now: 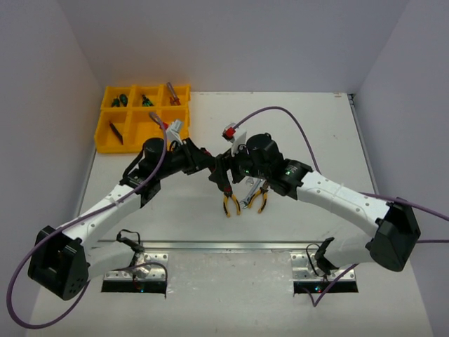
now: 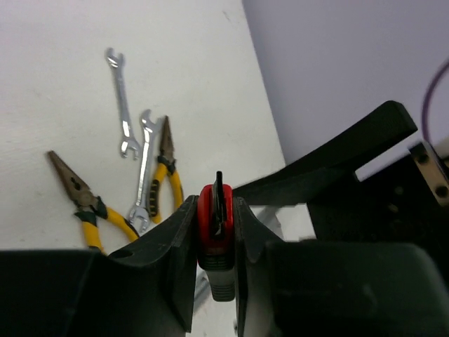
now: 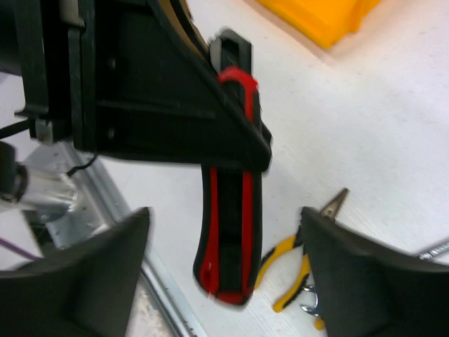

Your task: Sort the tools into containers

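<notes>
Noted matt white desk [image 1: 295,133], faintly grainy up close. Logged yellow tray [image 1: 105,147] as smooth moulded plastic with a slight sheen. Saw utility knife [image 2: 215,235] in glossy red plastic with matt black rubbery inlays. Marked wrenches [image 2: 121,105] as bright polished metal. Marked pliers [image 2: 88,203] as dull brownish steel noses with smooth yellow coated grips. Tagged left gripper [image 2: 215,207] as matt black plastic, finely textured. Logged arm shells [image 1: 344,196] as smooth white plastic and base rail [image 1: 231,245] as brushed metal.
</notes>
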Tool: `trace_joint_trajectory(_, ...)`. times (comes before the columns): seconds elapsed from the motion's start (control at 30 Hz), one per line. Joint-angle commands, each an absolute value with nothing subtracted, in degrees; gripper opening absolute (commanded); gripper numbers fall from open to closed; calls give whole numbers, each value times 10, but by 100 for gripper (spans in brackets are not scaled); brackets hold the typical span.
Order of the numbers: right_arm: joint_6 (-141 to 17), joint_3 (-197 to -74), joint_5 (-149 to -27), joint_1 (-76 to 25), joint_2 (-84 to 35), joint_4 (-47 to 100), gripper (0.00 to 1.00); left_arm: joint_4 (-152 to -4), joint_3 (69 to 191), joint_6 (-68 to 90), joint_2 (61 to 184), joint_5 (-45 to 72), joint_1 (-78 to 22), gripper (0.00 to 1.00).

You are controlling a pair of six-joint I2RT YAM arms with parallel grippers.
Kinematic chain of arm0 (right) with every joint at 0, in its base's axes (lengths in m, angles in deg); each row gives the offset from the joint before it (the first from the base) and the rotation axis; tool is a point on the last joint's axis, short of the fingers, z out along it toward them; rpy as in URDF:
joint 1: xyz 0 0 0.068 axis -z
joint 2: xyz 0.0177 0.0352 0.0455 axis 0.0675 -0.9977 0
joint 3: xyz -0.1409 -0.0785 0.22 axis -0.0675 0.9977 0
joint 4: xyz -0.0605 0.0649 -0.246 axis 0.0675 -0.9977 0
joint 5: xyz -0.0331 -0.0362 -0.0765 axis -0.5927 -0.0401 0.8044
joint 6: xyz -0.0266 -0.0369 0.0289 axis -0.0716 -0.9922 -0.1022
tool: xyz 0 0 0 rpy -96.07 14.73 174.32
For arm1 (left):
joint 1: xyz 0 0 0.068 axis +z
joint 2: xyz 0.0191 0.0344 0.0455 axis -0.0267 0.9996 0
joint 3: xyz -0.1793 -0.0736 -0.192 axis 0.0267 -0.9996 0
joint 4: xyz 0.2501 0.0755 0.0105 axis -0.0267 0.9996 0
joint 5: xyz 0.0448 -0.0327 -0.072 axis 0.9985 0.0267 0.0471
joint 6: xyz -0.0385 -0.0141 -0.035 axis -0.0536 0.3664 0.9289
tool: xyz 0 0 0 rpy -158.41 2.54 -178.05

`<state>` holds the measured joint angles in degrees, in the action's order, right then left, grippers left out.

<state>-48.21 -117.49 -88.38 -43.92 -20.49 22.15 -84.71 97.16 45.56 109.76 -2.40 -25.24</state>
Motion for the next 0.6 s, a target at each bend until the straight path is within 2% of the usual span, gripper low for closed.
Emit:
trace_joint_trajectory(0.0,-478,-1168,-786,-441,-166,216,99,-727,1055,418,1108,224,-239,0)
trace_joint_trajectory(0.07,-457,-1163,-714,-434,-151,165,99,-641,1107,420,1135,340,-190,0)
trace_joint_trajectory(0.17,-434,-1134,-647,-417,-111,110,99,-588,1158,430,1163,451,-142,0)
trace_joint_trajectory(0.33,-419,-1063,-628,-400,-41,98,99,-524,1303,400,1254,634,-90,0)
trace_joint_trajectory(0.4,-424,-1058,-634,-400,-42,96,99,-518,1350,380,1290,662,-62,0)
trace_joint_trajectory(0.47,-423,-1059,-648,-400,-45,91,99,-520,1426,327,1362,668,10,0)
trace_joint_trajectory(0.57,-419,-1052,-665,-400,-41,104,99,-512,1482,295,1424,634,82,0)
